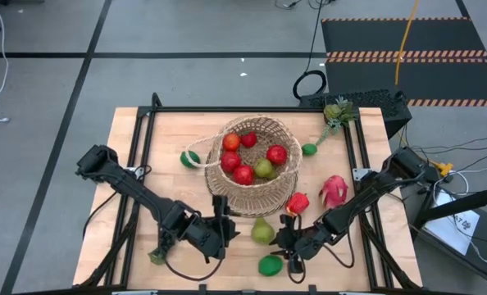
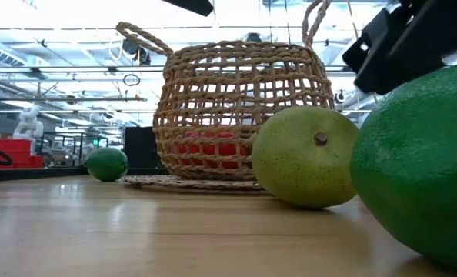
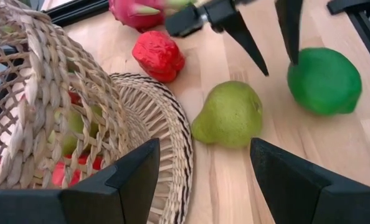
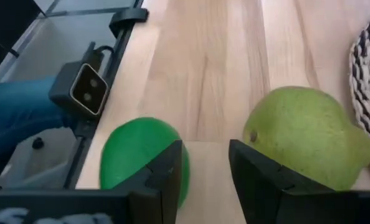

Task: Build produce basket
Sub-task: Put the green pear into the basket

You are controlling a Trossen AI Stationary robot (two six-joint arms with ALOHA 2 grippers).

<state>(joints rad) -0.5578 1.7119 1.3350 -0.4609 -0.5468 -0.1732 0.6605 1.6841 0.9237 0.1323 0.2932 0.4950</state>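
The tan woven basket (image 1: 256,164) stands mid-table on its base and holds several red fruits and a green one. A green pear (image 1: 262,232) and a green lime (image 1: 270,265) lie on the table near its front edge. My left gripper (image 1: 229,229) is open and empty beside the basket's near side; the pear (image 3: 228,115) lies ahead of its fingers. My right gripper (image 1: 289,244) is open and empty, with the lime (image 4: 141,155) on one side of its fingers and the pear (image 4: 309,137) on the other. One of its fingertips (image 3: 292,59) stands close by the lime (image 3: 325,81).
A red fruit (image 1: 298,202) and a pink dragon fruit (image 1: 334,190) lie to the right of the basket. Small limes lie at the basket's left (image 1: 190,158) and far right (image 1: 309,149). A green bunch (image 1: 338,112) lies at the far right corner. Bare wood shows at the left.
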